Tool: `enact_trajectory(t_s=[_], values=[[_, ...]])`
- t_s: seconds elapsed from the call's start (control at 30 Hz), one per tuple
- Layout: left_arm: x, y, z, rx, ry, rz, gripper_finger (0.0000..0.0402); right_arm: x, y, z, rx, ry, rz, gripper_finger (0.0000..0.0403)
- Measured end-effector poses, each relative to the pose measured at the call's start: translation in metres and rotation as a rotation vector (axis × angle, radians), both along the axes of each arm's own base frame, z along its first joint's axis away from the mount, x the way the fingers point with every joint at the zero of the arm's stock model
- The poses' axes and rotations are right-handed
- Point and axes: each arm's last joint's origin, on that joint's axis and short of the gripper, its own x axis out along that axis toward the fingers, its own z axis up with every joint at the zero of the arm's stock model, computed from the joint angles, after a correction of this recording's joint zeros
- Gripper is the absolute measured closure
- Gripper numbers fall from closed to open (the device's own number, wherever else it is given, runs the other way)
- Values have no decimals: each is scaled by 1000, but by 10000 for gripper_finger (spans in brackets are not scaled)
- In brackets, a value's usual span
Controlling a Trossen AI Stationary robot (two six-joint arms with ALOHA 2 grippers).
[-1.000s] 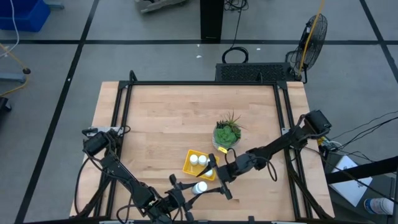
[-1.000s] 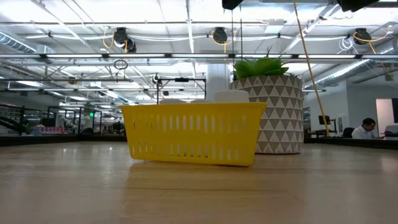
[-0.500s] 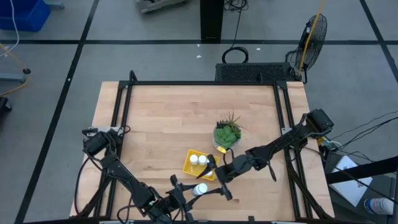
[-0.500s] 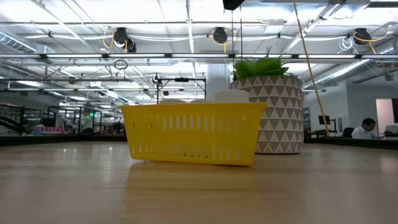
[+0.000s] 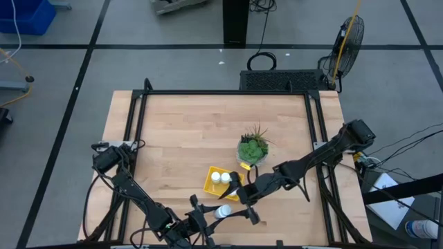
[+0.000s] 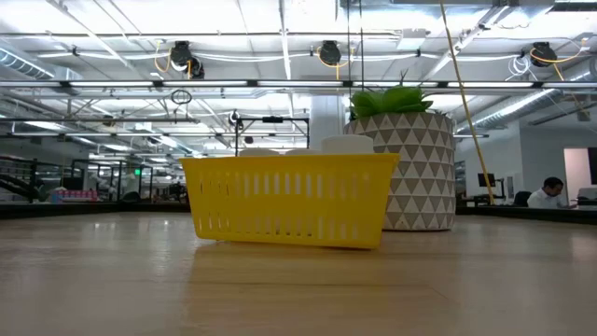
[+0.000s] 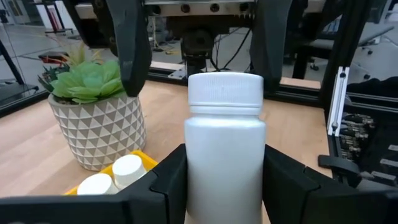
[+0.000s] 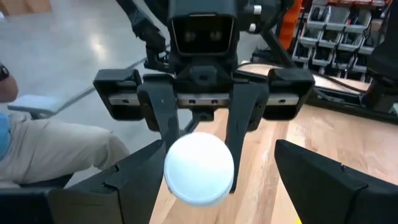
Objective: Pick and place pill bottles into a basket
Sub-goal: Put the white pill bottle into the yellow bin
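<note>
My left gripper [image 5: 221,211] is near the table's front edge, just near of the yellow basket [image 5: 210,185], and is shut on a white pill bottle [image 7: 224,155]. My right gripper [image 5: 239,196] is open and hangs over that bottle. Its two fingers [image 7: 127,43] stand on either side of the bottle's cap [image 8: 199,168] without touching it. Three more white bottles [image 5: 221,178] stand in the basket, and two of them also show in the left wrist view [image 7: 115,177]. In the low view three caps show above the basket's rim. My left gripper pinches the bottle's body [image 7: 186,174] below the cap, between its two fingers [image 7: 283,180]. The fingers come level from the table's near side. The bottle stands upright in the hold, cap up. Its base is out of view.
A pale patterned pot with a green plant [image 5: 252,149] stands just beyond the basket toward the far right, and it shows behind the basket in the low view [image 6: 401,168]. Black frame rails [image 5: 131,138] run along the table's sides. The far and left parts of the wooden top are bare.
My right gripper has turned a little.
</note>
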Motion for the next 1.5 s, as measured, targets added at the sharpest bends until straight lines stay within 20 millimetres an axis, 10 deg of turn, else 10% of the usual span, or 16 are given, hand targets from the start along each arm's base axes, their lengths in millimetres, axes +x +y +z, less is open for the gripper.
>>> enact_trajectory(t_s=[1.5], values=[[6,6,0,0,2,17,235,-6,7,15,-92,103,-22,110]])
